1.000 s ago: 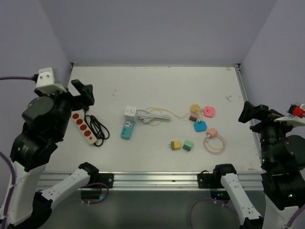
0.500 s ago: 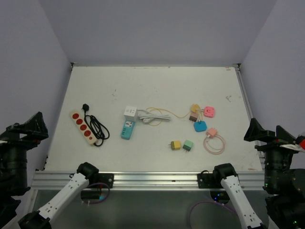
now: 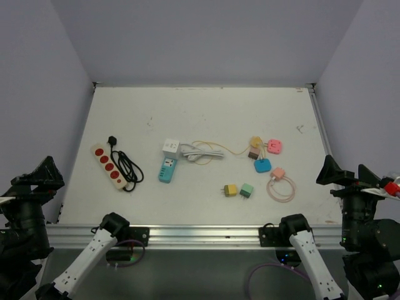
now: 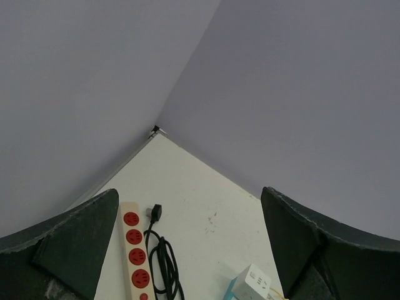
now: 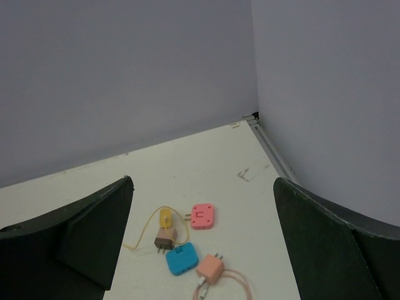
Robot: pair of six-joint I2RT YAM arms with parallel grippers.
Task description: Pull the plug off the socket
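Plug (image 3: 170,147), white, apparently seated at far end of teal socket (image 3: 167,169), mid-tabletop (image 3: 206,112). Left pincer (image 4: 189,190) and right pincer (image 5: 203,180) spread wide, empty, parked at near corners, probably awaiting approach.

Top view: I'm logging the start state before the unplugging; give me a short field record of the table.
teal socket strip: left of centre, white cube plug seated on its far end
grey cord: bundled right of the plug
red-socket strip: left side, black cord coiled beside it
loose pieces: pink charger, blue charger, yellow cube, green cube, right of centre
left jaws: open, empty, beyond the near-left corner
right jaws: open, empty, beyond the near-right corner
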